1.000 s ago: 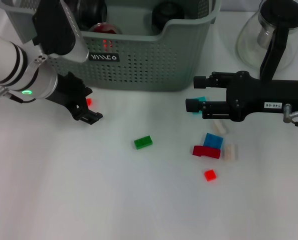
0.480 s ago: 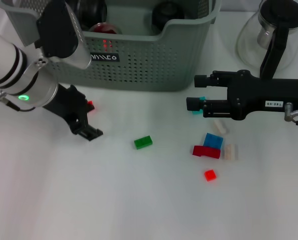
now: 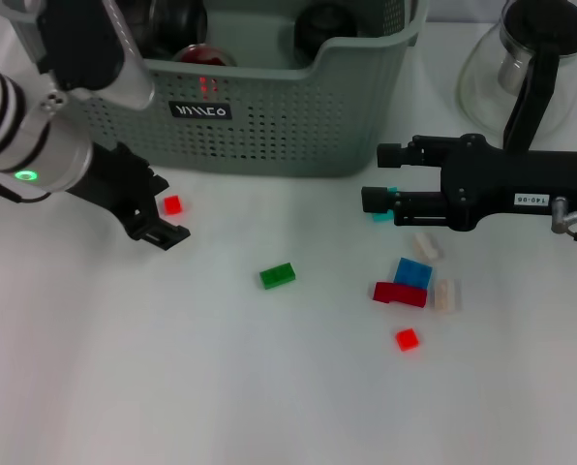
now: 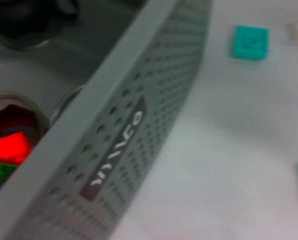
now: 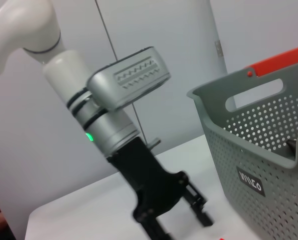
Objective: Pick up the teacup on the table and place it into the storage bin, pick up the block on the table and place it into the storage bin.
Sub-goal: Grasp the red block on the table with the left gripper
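The grey-green storage bin [image 3: 298, 126] stands at the back of the table, and its perforated wall [image 4: 139, 125] fills the left wrist view. Dark teacups [image 3: 322, 29] sit inside it; one cup [image 4: 19, 102] holds red and green blocks. No teacup shows on the table. A small red block [image 3: 172, 204] lies in front of the bin's left end, just off the tips of my open left gripper [image 3: 161, 209], which holds nothing. My right gripper [image 3: 373, 178] hovers open and level over a teal block [image 3: 381, 215].
A green block [image 3: 277, 275] lies mid-table. Blue [image 3: 413, 272], dark red [image 3: 399, 293], beige [image 3: 447, 294] and small red [image 3: 407, 338] blocks cluster at the right. A glass teapot [image 3: 531, 68] stands at the back right.
My left gripper has drawn back to the left, away from the small red block, which now lies fully uncovered. The right arm has barely moved.
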